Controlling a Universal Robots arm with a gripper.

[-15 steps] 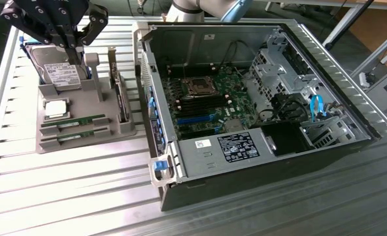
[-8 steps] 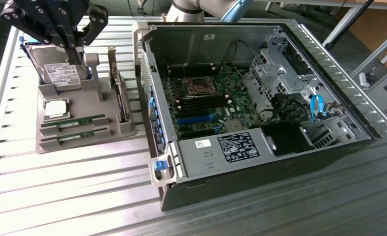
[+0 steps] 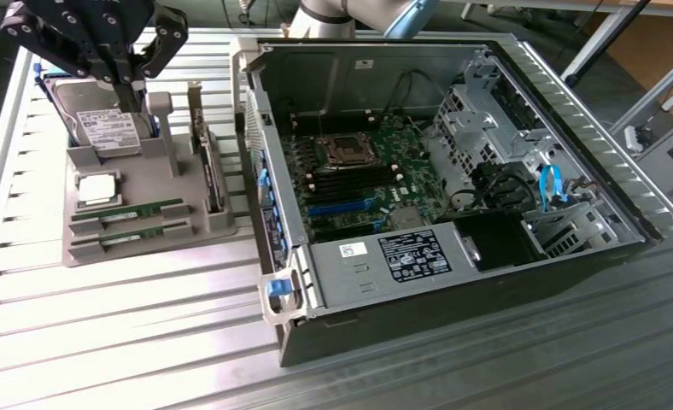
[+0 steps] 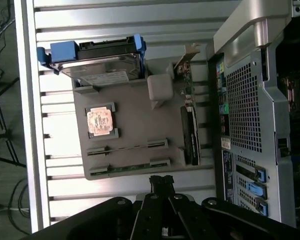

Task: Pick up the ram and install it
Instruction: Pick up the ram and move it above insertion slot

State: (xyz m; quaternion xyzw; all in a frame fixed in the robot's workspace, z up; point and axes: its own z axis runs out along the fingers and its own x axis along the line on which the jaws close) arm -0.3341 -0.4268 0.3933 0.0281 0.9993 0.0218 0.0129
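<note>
The pincer (image 3: pixel 125 85), closed and empty, hangs high above the gray holder (image 3: pixel 160 175), where the ram (image 3: pixel 128 211) lies below, lengthwise from the exterior view's left to right.

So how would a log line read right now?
gripper: shut, empty, over parts tray | ram sticks: both in tray slots | computer case: open

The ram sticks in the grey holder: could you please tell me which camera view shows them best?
The exterior view: it shows the green faces of both ram sticks, standing side by side in the grey holder. The wrist view looks down on them, so they appear there as thin edge-on strips.
</note>
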